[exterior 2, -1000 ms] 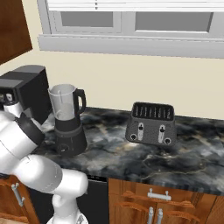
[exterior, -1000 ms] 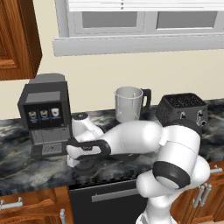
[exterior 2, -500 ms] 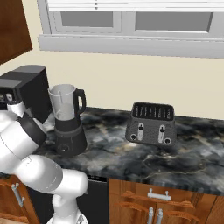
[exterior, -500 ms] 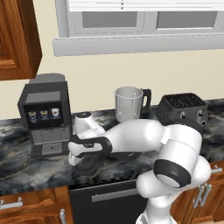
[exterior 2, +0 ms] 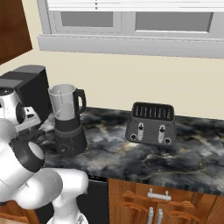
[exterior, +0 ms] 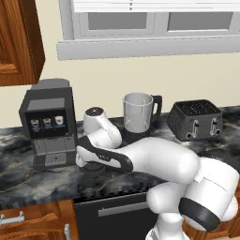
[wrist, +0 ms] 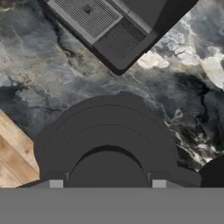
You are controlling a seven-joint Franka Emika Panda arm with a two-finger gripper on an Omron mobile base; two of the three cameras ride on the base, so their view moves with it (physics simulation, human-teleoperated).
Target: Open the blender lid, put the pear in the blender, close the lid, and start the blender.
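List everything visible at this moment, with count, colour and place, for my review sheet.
blender: 1, dark grey base, clear jar, black handle; counter middle, jar top open
blender lid: 1, black; held above counter by the coffee machine
coffee machine: 1, grey; counter left
toaster: 1, dark; counter right
counter: 1, dark marble
window: 1, grey frame; above counter
upper cabinet: 1, brown wood; upper left
dishwasher: 1, black; under counter
arm: 1, white; reaching left and down
tool: 1, dark tips; closed on the lid's knob
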